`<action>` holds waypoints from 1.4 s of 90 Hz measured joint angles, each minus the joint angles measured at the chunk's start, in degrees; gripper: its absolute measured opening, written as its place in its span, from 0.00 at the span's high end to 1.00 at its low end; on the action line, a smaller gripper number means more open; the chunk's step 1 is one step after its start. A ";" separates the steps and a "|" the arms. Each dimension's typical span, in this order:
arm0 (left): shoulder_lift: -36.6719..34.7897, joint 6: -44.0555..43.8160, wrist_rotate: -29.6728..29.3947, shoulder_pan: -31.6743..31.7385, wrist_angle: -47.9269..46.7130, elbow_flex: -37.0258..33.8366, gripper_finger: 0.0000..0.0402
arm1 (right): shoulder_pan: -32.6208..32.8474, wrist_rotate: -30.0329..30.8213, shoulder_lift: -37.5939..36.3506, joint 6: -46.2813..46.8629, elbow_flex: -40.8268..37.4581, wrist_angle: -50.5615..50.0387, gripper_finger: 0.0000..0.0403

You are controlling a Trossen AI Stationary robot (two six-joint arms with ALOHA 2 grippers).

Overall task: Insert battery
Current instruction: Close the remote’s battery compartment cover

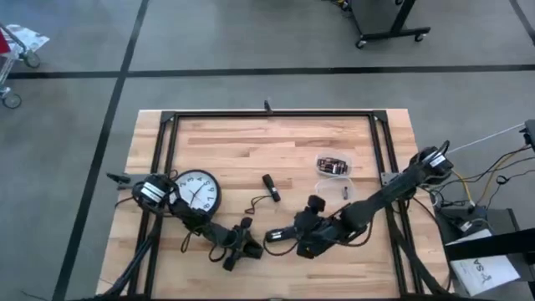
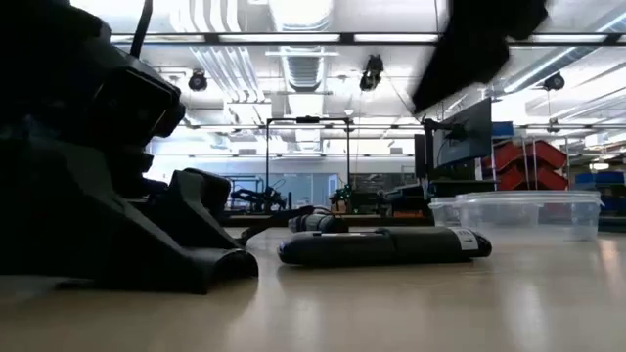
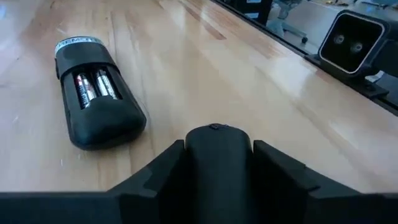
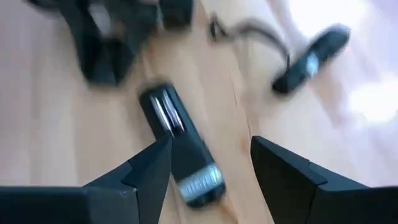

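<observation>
Between both arms on the table [image 1: 284, 150], a black battery holder [image 3: 96, 93] is laid flat, cells exposed. Right end effector [image 4: 208, 165] is held open just above it; left end effector [image 1: 242, 245] is rested nearby, its state undeterminable.

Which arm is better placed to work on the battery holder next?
Probably the right. Its open pincer hangs directly over the battery holder. The left pincer lies on the table, with the holder off to one side.
</observation>
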 joint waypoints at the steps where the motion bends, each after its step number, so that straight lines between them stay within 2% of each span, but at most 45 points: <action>1: -0.34 0.00 -0.21 -0.01 -0.78 0.01 0.62 | 0.00 -0.27 0.09 0.45 -0.60 0.23 0.49; 14: -4.95 -1.50 -1.51 -0.11 -7.96 -0.01 0.62 | -0.02 -2.40 0.61 4.64 -9.04 5.78 0.48; 28: -9.99 -1.73 -1.76 -0.15 -13.31 -0.22 0.62 | -0.02 -3.30 0.62 3.61 -14.52 15.13 0.49; 49: -14.63 -1.91 -4.99 -0.01 -23.03 2.88 0.62 | 0.00 -7.37 4.74 0.30 -15.49 18.48 0.47; 73: -14.74 -1.86 -5.10 -0.02 -31.27 9.56 0.62 | 0.04 -6.72 7.32 -2.21 -15.32 22.49 0.43; 98: -14.68 -3.13 -12.10 1.30 -32.34 12.97 0.62 | 0.05 -6.79 7.89 -2.77 -15.41 27.00 0.44; 113: -11.91 -4.03 -12.10 3.76 -31.83 13.24 0.61 | 0.04 -7.31 8.04 -2.47 -15.45 29.18 0.45; 126: -9.48 -4.09 -12.09 4.82 -27.77 13.22 0.62 | 0.10 -8.27 8.10 -2.31 -15.45 31.03 0.46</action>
